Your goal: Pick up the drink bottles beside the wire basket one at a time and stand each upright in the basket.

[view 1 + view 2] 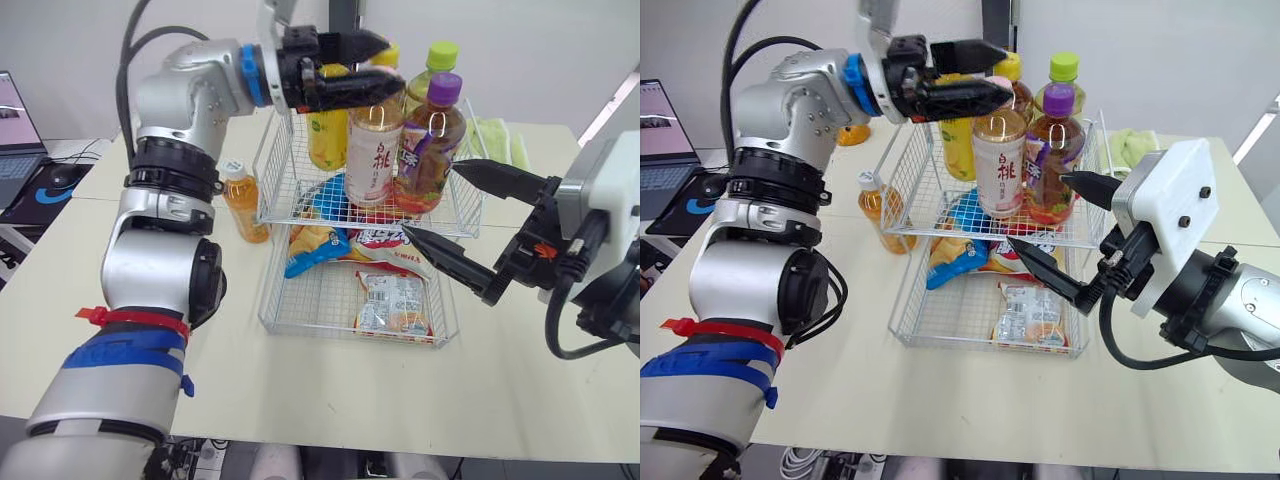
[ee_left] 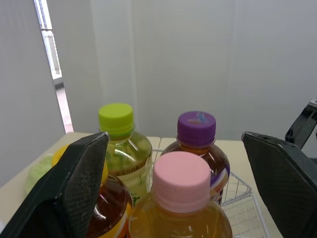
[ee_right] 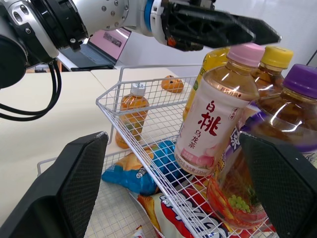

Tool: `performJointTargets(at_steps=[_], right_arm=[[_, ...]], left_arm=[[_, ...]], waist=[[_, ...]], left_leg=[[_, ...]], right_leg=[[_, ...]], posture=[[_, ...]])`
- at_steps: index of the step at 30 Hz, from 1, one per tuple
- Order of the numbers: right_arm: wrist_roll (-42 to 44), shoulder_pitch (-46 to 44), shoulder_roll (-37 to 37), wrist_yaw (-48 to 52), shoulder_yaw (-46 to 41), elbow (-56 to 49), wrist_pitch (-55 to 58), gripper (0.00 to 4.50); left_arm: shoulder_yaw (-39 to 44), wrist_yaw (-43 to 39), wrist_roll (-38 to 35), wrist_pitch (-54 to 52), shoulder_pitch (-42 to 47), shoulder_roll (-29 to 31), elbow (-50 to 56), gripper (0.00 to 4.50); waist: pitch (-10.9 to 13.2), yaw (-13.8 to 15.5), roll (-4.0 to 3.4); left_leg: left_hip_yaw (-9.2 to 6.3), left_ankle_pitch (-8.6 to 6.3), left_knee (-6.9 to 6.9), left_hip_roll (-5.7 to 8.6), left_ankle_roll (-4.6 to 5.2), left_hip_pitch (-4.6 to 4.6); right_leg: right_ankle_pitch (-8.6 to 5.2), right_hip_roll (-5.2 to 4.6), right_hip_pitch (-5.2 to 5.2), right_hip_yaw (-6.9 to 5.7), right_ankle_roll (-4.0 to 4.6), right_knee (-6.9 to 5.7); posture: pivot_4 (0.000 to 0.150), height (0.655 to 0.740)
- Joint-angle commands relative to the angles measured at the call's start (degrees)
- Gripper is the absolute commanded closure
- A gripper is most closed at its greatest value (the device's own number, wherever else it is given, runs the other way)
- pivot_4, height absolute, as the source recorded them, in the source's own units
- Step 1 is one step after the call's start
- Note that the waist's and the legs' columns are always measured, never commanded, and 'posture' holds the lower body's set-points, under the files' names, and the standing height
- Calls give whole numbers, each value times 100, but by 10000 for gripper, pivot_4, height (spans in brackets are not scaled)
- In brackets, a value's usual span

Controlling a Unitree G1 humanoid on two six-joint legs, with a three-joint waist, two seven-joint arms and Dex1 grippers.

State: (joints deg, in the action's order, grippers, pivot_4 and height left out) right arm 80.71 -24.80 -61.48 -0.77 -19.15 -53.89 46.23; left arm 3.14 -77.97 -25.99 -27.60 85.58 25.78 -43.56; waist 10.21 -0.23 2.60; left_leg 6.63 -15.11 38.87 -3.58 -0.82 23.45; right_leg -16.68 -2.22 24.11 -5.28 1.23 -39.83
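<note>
A pink-capped peach tea bottle (image 1: 375, 150), purple-capped bottle (image 1: 430, 150), green-capped bottle (image 1: 432, 68) and yellow-capped bottle (image 1: 1010, 68) stand clustered in the white wire basket (image 1: 272, 165). A small white-capped orange bottle (image 1: 245, 200) stands upright on the counter (image 1: 300, 380) just beside it.

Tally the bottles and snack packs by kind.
Bottles: 6
Snack packs: 3
Total: 9
</note>
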Motion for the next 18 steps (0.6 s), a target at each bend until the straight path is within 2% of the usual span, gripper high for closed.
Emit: performJointTargets(at_steps=[1, 7, 10, 12, 15, 18], right_arm=[[-36, -108, -49, 268, 13, 128, -247, 0], [-189, -448, 136, 1006, 443, 519, -402, 0], [-313, -741, 330, 1485, 771, 761, -423, 0], [-480, -941, 462, 1787, 971, 902, -438, 0], [-806, -1196, 641, 2248, 1216, 1134, -477, 0], [-1087, -1458, 913, 2714, 1445, 1442, -519, 0]], left_arm=[[334, 255, -132, -202, -35, 377, 597, 993], [1182, 1626, -260, -743, -977, 1164, 1668, 993], [1553, 2189, -59, -488, -1819, 1569, 2212, 993], [1719, 2470, 219, -56, -2603, 1875, 2588, 993], [2266, 2786, 193, 101, -3987, 2058, 3353, 993], [3234, 3263, -159, -159, -5829, 1684, 4647, 993]], waist=[[0, 0, -1], [-2, -24, -4], [-3, -30, -4], [-3, -43, -6], [-3, -29, -6], [-5, -44, -4]], left_leg=[[0, 0, 0, 0, 0, 0], [0, 3, 2, -2, -4, -12], [-1, 4, 5, -3, -5, -15], [1, 4, 3, -3, -5, -19], [5, 4, 1, -5, -6, -23], [8, 3, 0, -6, -5, -23]], right_leg=[[0, 0, 0, 0, 0, 0], [0, 0, -6, 7, 1, -11], [0, 0, -8, 7, 1, -14], [1, -1, -8, 10, 1, -13], [1, -3, -9, 13, 2, -13], [1, -7, -11, 17, 2, -10]], posture=[[1500, 7400], [1500, 7400], [1500, 7400], [1500, 7400], [1500, 7400], [1500, 7400]])
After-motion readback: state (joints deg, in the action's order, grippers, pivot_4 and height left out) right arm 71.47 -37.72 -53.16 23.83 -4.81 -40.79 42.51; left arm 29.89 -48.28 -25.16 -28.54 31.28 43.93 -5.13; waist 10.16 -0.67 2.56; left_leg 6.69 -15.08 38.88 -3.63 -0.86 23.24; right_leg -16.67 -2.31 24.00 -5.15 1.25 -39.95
